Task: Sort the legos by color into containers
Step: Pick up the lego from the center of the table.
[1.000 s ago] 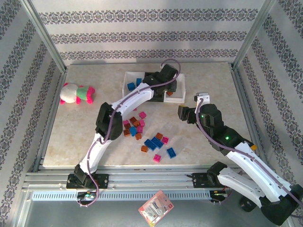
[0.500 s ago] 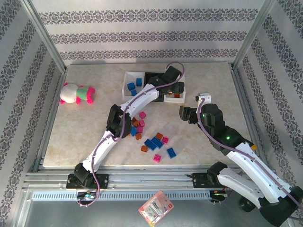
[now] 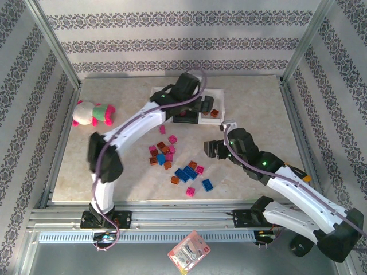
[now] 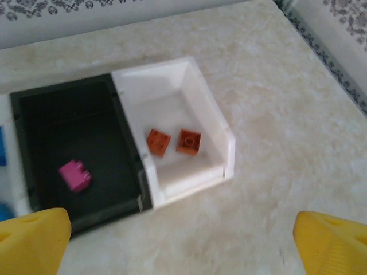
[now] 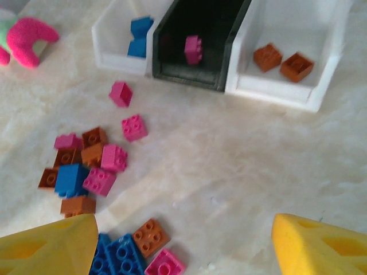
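Three containers stand in a row at the back. The left white tray (image 5: 109, 34) holds blue legos (image 5: 137, 34). In the black tray (image 4: 69, 126) lies one pink brick (image 4: 74, 175). The right white tray (image 4: 209, 120) holds two orange bricks (image 4: 157, 142). My left gripper (image 4: 180, 246) hangs open and empty just in front of the trays, seen from above over them (image 3: 202, 106). Loose legos (image 3: 172, 160) in blue, pink and orange lie mid-table. My right gripper (image 5: 183, 252) is open and empty to the right of that pile (image 3: 212, 148).
A pink, white and green plush toy (image 3: 92, 113) lies at the left of the table. Metal frame posts and patterned walls close in the table on three sides. Bare tabletop lies between the trays and the loose bricks.
The left gripper has opened over the trays and its arm has swung left. The right gripper has moved left and nearer, toward the loose bricks.
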Motion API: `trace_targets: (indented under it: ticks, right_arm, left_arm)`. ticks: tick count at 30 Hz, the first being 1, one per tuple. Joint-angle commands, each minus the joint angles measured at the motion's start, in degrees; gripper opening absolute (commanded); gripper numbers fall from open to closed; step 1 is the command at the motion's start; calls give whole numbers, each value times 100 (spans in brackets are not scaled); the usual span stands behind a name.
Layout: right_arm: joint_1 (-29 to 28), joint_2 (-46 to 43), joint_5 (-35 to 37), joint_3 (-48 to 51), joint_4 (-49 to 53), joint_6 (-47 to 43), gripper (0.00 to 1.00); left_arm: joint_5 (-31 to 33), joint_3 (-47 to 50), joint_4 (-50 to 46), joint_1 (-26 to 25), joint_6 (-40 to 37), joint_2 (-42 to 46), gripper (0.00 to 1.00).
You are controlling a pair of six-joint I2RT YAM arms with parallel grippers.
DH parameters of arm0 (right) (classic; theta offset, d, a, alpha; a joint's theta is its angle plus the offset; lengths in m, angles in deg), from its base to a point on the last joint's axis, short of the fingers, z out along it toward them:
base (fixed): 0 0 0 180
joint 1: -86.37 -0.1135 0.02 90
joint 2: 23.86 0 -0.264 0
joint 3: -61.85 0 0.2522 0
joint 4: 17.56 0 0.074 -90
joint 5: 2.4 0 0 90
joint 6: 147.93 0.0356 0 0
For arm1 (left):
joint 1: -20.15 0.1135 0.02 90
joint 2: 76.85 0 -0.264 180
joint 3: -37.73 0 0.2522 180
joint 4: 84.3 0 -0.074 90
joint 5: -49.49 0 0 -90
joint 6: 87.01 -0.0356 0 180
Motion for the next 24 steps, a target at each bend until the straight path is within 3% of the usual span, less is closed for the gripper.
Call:
trace_targets:
  ticks: [1,5,9,15,24]
  right_arm:
    - [-231,161,0,196,357,702,79]
    - [-467,647,74,153,282,1182,80]
    - [-617,1407,176,-209,-67,1297,80]
    - [-693,2929,-3,-1216,-543,1210,80]
    - [-779,5157,-309,-3186,-328,615,78]
  left_arm:
    - [-418,1552,1130,59,-682,1054,100]
    - [-592,3430,1966,58,-1098,2499,99]
    - [-725,4673,2138,62,-1922,3609,99]
    - [-835,5632,1545,66,-2571,5011,99]
    - [-810,6450,768,68,-2621,6501,99]
